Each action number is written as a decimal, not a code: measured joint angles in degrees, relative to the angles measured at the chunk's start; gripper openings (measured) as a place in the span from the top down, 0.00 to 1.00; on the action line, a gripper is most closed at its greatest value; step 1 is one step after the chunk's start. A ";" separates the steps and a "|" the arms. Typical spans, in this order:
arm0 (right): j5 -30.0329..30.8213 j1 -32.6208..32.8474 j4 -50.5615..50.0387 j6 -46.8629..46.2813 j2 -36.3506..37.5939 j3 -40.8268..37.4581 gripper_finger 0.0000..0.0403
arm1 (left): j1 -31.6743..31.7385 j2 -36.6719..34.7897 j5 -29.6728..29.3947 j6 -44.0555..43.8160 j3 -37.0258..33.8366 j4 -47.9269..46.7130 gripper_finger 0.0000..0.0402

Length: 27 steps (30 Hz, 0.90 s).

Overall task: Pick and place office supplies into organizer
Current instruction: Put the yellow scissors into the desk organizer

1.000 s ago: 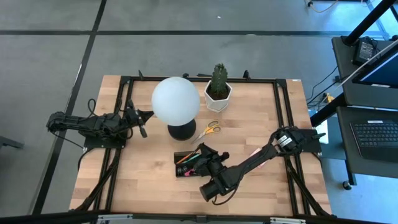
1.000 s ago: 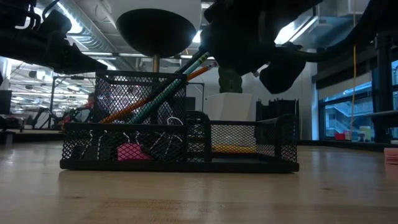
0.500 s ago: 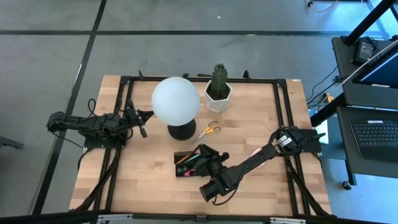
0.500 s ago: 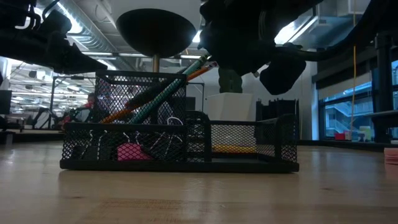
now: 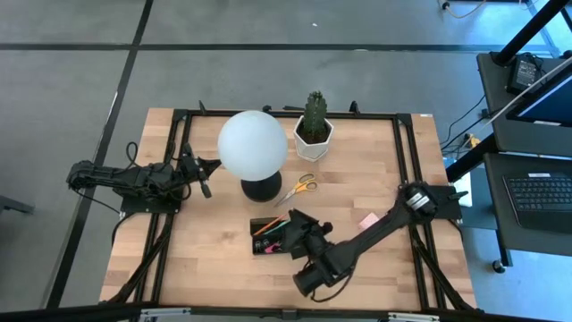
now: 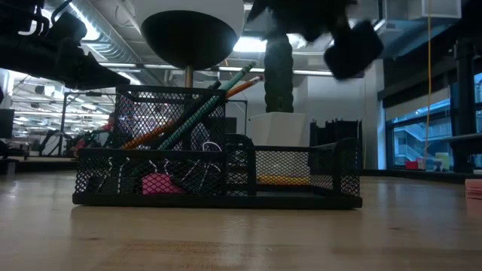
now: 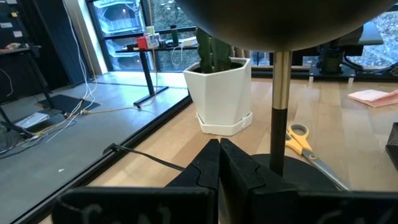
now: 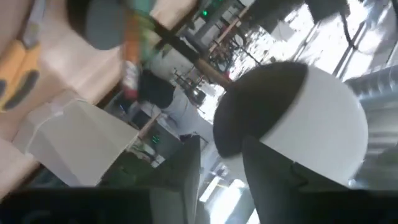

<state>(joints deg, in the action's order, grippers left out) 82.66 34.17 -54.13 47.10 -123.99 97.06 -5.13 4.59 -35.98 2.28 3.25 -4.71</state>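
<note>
The black mesh organizer (image 6: 301,154) stands on the table's near middle (image 5: 265,247). Green and orange pencils (image 6: 203,105) lean in its tall cup, and a pink eraser (image 6: 157,183) lies in a low compartment. My right gripper (image 8: 221,177) hangs open just above and to the right of the organizer (image 5: 293,225), nothing between its fingers. Yellow-handled scissors (image 5: 299,186) lie by the lamp's base. A pink sticky-note pad (image 5: 367,220) lies farther right. My left gripper (image 7: 219,163) waits shut at the table's left (image 5: 204,183).
A white globe lamp (image 5: 253,143) on a round black base (image 5: 262,189) stands just behind the organizer. A potted cactus (image 5: 314,125) sits at the far edge. Bare wood lies in front of the organizer and to its left.
My right gripper has risen from just over the pencils' tops, so that in the low view it now stands well clear above the organizer. Its arm has drawn slightly toward the table's near edge. The pencils stay leaning in the cup.
</note>
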 joint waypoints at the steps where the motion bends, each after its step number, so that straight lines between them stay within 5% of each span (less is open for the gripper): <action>1: -0.12 0.21 -1.05 -1.73 1.12 0.29 0.70 | -0.01 0.14 0.03 0.00 0.00 0.04 0.99; 5: -6.63 1.18 -5.38 -13.14 6.79 1.67 0.70 | -0.02 0.23 0.27 0.00 0.00 0.00 0.99; 11: -35.54 -2.34 -14.28 -34.34 17.74 2.11 0.70 | 0.00 0.47 1.35 0.00 0.00 -0.03 0.99; 14: -45.36 -6.66 -17.41 -40.11 22.18 1.17 0.70 | 0.00 0.83 1.40 -0.02 0.00 -0.04 0.99; 22: -60.11 -18.29 -16.55 -35.98 26.67 -5.17 0.70 | 0.00 1.31 1.46 -0.04 0.00 -0.03 0.99; 27: -66.36 -25.19 -7.57 -29.27 26.65 -11.89 0.65 | 0.00 1.45 1.48 -0.02 0.00 0.02 0.99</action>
<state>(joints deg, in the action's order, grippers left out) 16.30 8.98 -61.70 17.84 -97.34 85.18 -5.13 6.04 -34.51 2.26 3.25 -4.69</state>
